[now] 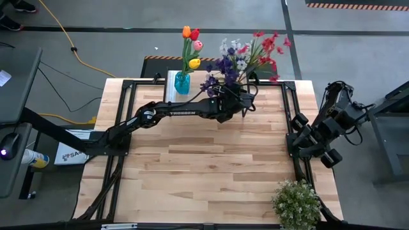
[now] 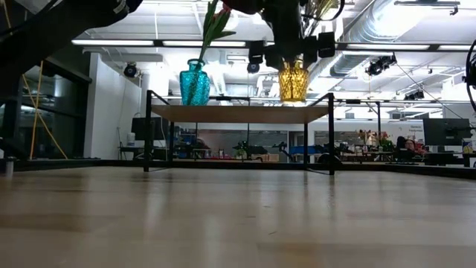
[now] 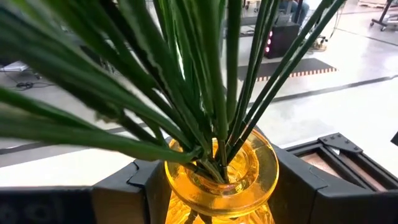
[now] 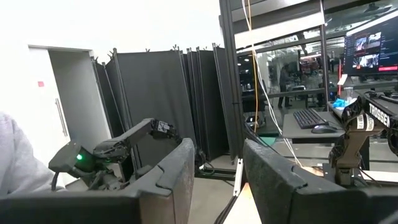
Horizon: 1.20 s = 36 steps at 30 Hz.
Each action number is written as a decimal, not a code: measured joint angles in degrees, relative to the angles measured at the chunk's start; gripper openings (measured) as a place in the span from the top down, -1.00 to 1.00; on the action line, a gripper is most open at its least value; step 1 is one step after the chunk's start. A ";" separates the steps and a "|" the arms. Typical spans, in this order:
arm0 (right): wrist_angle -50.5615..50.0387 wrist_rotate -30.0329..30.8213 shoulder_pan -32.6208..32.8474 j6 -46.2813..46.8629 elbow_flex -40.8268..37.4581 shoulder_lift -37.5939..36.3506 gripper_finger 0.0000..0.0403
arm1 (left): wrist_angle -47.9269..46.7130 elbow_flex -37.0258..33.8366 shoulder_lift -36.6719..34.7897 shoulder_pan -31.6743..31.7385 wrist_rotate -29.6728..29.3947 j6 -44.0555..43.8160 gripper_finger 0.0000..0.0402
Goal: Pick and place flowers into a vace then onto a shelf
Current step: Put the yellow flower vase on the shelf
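Setting yellow vase (image 2: 293, 82) on shelf (image 2: 239, 113): left gripper (image 1: 231, 102) jaws clamp it; release only once flat; right gripper (image 1: 311, 142) jaws part-open, empty.

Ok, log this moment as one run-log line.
left gripper: shut on yellow vase | vase: just above shelf | right gripper: open, parked at table edge

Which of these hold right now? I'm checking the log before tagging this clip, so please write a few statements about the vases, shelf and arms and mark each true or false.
1. The yellow vase stands on the shelf. False: it is held just above it.
2. The left gripper is around the yellow vase. True.
3. The blue vase is empty. False: it holds the tulips.
4. The right gripper grips a flower. False: its fingers are open and empty, off at the table's right edge.
5. The potted plant stands on the shelf. False: it stands at the table's near right corner.
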 joint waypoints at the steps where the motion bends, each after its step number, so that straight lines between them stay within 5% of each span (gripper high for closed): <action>1: 0.00 -0.03 0.00 0.00 0.00 0.01 0.35 | -0.10 0.00 0.00 0.00 0.00 0.02 -0.19; 14: -0.96 -0.68 0.00 0.68 0.00 0.02 0.35 | 1.85 0.13 2.71 -0.03 -0.29 0.04 -0.20; 24: -0.90 -0.68 0.00 0.68 0.00 0.02 0.35 | 1.08 0.13 2.73 -0.02 -0.43 0.43 -0.49; 36: -1.03 -0.67 -0.01 0.68 0.00 0.02 0.35 | 0.72 0.13 2.75 -0.15 -0.21 0.46 -0.58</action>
